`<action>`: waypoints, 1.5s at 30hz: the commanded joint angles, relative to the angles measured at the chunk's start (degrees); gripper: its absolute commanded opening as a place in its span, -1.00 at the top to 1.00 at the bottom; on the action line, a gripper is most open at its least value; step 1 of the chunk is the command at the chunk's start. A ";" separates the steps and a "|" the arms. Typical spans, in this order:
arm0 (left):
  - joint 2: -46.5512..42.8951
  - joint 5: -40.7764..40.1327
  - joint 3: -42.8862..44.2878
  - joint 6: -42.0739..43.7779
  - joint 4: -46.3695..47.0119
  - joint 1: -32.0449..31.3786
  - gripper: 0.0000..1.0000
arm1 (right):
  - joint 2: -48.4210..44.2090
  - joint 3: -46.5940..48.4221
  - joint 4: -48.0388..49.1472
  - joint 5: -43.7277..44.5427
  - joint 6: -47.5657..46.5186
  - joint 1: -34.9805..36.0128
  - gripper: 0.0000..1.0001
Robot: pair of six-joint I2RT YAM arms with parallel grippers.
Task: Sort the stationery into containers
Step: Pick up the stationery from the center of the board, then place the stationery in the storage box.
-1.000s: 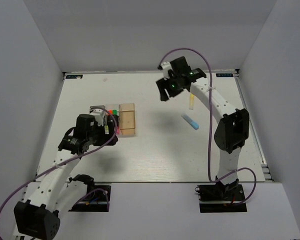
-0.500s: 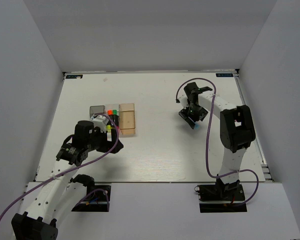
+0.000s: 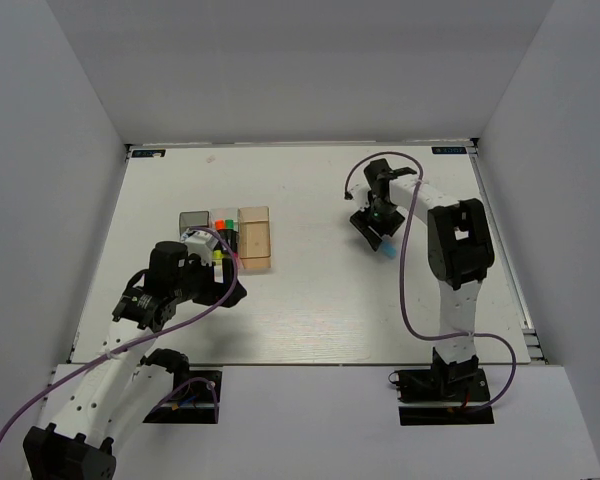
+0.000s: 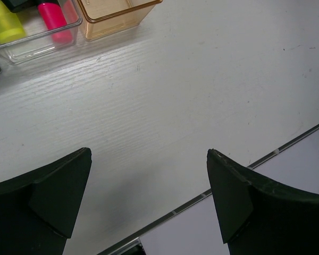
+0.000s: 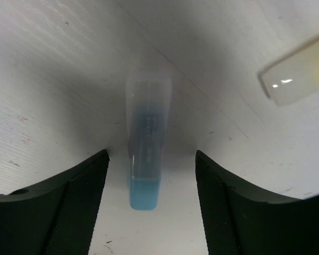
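Note:
A light blue highlighter point(image 5: 147, 159) lies flat on the white table, and my right gripper point(image 5: 151, 155) is open astride it, one finger on each side, not touching. From above, that gripper point(image 3: 372, 228) hovers low over the highlighter point(image 3: 389, 247). A pale yellow highlighter point(image 5: 300, 77) lies just beyond. My left gripper point(image 4: 149, 153) is open and empty over bare table near the front edge, in the top view point(image 3: 226, 289) just in front of the containers. The clear box point(image 3: 223, 222) holds yellow point(image 4: 2, 24) and pink point(image 4: 56, 21) highlighters. The amber box point(image 3: 255, 238) and dark grey box point(image 3: 191, 218) flank it.
The table's front edge strip point(image 4: 223, 172) runs in front of my left fingers. White walls close in the table at the left, back and right. The right arm's purple cable point(image 3: 405, 290) loops down alongside the arm.
My right gripper dropped from high over the back of the table down around the light blue highlighter. My left arm barely moved and stayed open.

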 commanded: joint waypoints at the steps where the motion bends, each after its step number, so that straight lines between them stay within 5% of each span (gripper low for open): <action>1: -0.08 0.11 -0.22 0.89 -0.20 -0.08 -1.00 | 1.98 3.25 -2.72 -4.11 -0.64 -0.83 -0.36; 5: 0.09 -0.15 -0.22 0.89 -0.20 -0.08 -1.00 | 3.04 2.47 -3.16 -4.90 -0.99 -1.36 -0.14; 14: -0.17 -0.16 -0.31 0.98 -0.37 -0.08 -1.00 | 3.21 -1.75 -2.81 -4.72 -1.52 -1.80 0.99; 17: -0.34 -0.24 -0.31 0.89 -0.20 -0.08 -1.00 | 1.12 -0.97 -5.34 -8.05 -0.55 -1.63 1.00; 23: -1.04 -1.21 -0.31 0.98 -0.02 -0.08 -1.00 | -4.08 8.60 -16.06 -35.73 6.21 1.18 1.00; 28: -2.54 -3.40 -0.83 1.07 0.68 -0.16 -1.00 | -1.81 17.75 -10.82 -46.11 24.36 9.69 1.00; 33: -5.18 -7.80 -2.15 0.63 1.47 -0.16 -1.00 | 3.13 23.91 3.67 -40.32 42.16 19.81 1.00; 39: -8.43 -11.84 -3.38 0.72 2.44 -0.16 -1.00 | 0.93 17.14 29.34 -35.32 56.38 24.65 1.00; 45: -7.29 -13.43 -3.12 0.89 2.09 -0.16 -1.00 | 5.84 20.56 40.16 -25.23 53.70 25.62 1.00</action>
